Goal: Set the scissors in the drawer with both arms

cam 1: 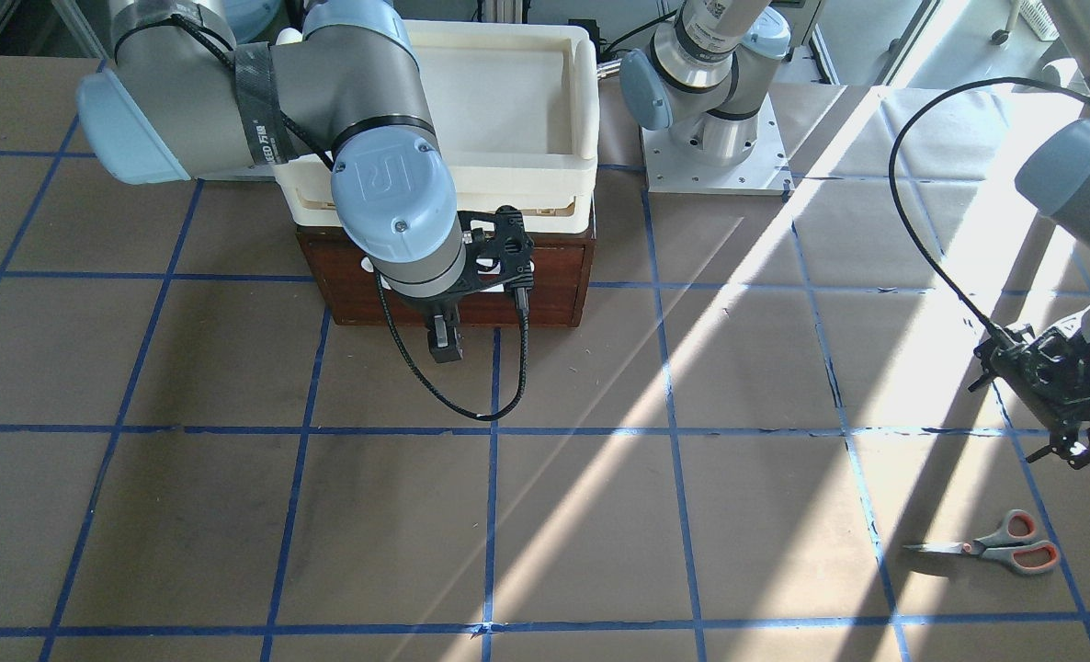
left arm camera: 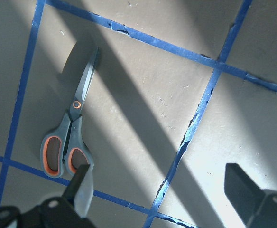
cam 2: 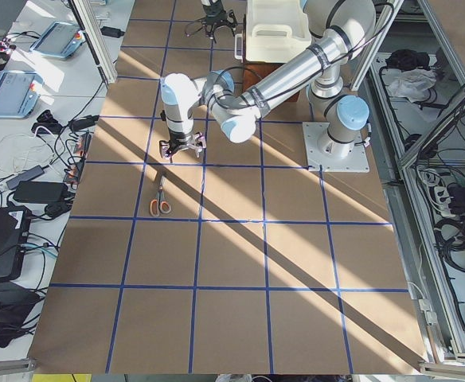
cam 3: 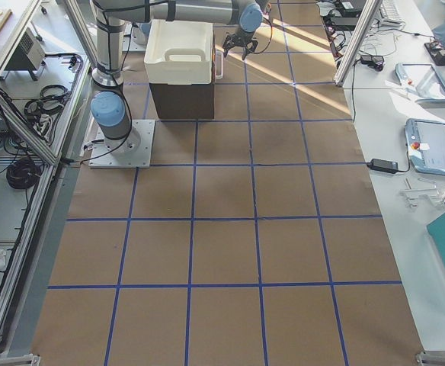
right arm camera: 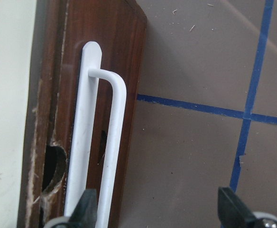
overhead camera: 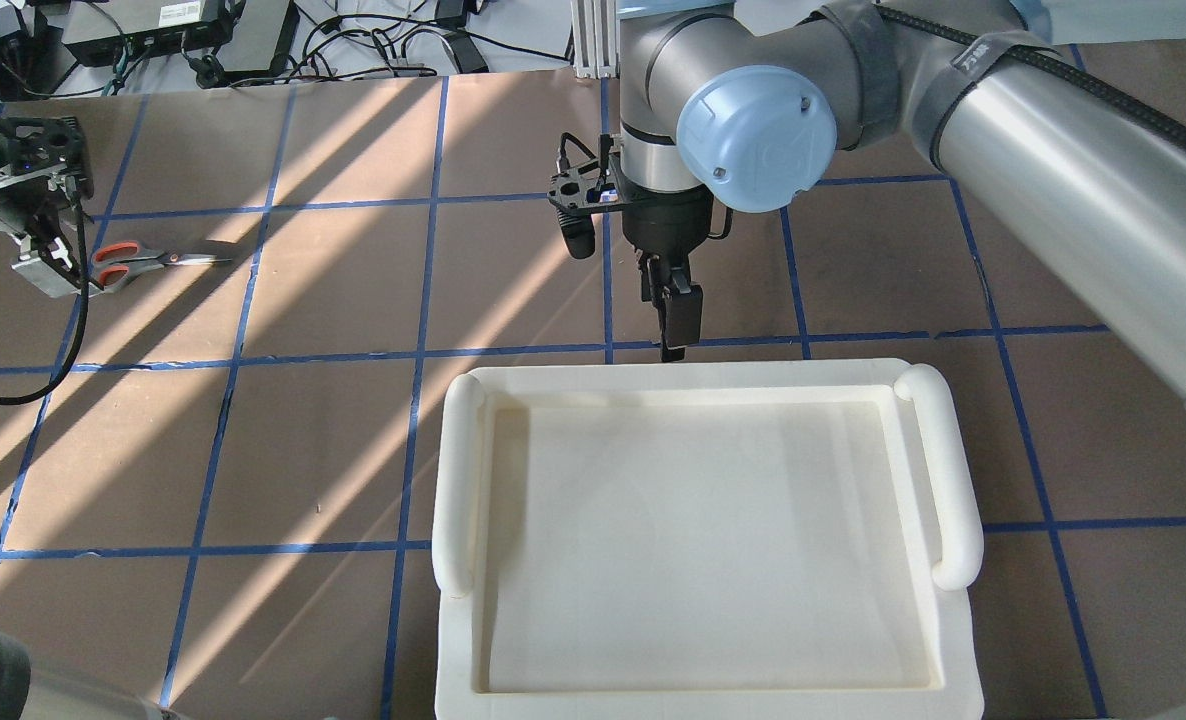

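Note:
The scissors (cam 1: pixel 995 544) lie flat and closed on the brown table, also seen in the overhead view (overhead camera: pixel 138 260) and the left wrist view (left arm camera: pixel 69 133). My left gripper (cam 1: pixel 1083 446) hovers open well above and beside their orange-lined loops; one finger (left arm camera: pixel 81 187) appears next to the loops in the wrist view. The drawer (cam 1: pixel 545 294) is closed under a cream tray. My right gripper (cam 1: pixel 444 345) is open in front of the drawer's front (right arm camera: pixel 124 61). The white bar handle (right arm camera: pixel 112 142) runs just inside one finger (right arm camera: pixel 84 206).
The cream plastic tray (overhead camera: pixel 458 480) sits on top of the drawer cabinet. Blue tape lines grid the brown table (cam 1: pixel 600 515). The left arm's base plate (cam 1: pixel 715 156) stands beside the cabinet. A black cable (cam 1: pixel 471 405) hangs from the right wrist.

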Controlling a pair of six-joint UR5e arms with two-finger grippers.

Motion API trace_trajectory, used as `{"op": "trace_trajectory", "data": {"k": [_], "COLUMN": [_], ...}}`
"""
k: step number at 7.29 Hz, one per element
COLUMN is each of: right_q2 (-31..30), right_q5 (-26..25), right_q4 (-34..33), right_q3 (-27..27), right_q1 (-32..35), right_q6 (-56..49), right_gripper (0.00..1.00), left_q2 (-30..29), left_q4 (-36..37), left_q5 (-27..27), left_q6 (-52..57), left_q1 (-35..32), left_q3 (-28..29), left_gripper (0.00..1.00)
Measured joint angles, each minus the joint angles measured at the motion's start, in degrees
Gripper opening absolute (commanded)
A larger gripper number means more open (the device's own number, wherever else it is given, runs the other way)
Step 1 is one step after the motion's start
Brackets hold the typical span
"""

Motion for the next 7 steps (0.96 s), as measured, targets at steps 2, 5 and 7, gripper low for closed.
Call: {"op": "trace_trajectory", "data": {"k": [2, 5, 7], "right_q2": [0.9, 1.5, 1.7], "right_q5": [-0.3, -0.2, -0.3], "right_q4": [1.6, 1.6, 0.9], "right_q3": [0.1, 2.1, 3.1], "right_q1": [0.2, 0.4, 0.5], "right_q6": [-0.2, 2.7, 3.5], "right_gripper": [0.92, 0.9, 0.88], "left_q2": [-4.4, -10.9, -14.2], "left_q4": [3.4, 6.1, 9.9], "left_q5": [-0.2, -0.8, -2.5], "left_q6": [5.9, 12.9, 17.6], "left_q1": [0.8, 1.0, 1.1], "left_q3": [2.1, 5.9, 6.3], "left_gripper": [1.0, 1.0, 1.0]}}
